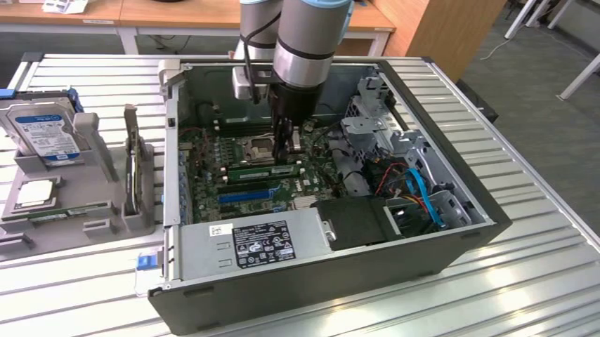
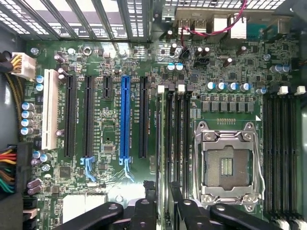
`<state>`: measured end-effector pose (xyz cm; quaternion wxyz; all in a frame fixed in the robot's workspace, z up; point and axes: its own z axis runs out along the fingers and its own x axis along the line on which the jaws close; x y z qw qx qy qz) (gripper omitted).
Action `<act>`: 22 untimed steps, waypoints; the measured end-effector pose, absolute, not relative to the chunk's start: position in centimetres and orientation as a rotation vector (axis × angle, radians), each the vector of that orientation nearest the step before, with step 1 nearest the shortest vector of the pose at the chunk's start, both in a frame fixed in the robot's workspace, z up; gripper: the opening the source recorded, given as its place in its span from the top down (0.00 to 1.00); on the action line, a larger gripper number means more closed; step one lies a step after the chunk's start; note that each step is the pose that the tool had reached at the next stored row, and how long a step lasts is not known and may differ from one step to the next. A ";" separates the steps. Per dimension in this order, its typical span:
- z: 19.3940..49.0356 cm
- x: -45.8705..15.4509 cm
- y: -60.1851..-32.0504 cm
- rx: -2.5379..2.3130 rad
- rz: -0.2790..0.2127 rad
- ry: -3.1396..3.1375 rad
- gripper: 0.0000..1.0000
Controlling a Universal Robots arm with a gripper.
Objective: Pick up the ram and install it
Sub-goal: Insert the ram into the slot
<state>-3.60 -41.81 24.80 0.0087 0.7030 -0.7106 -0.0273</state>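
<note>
ram (image 1: 265, 170) stands on edge in a black slot on the motherboard (image 1: 211, 168), between the processor socket (image 1: 255, 148) and the blue slot (image 1: 246, 194), inside the pc case (image 1: 310, 302). claw (image 1: 289, 144) hangs just above the ram's end on the exterior view's right, fingers (image 2: 144, 211) slightly apart, gripping nothing.

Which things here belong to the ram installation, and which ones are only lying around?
For the job: ram, standing in a slot beside the CPU socket; black memory slots; claw, open over them.
Just lying about: hard drive in the grey holder beside the case; power supply; blue expansion slot.
</note>
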 end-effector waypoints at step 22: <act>26.5 -3.6 -41.8 2.197 -0.085 -2.220 0.75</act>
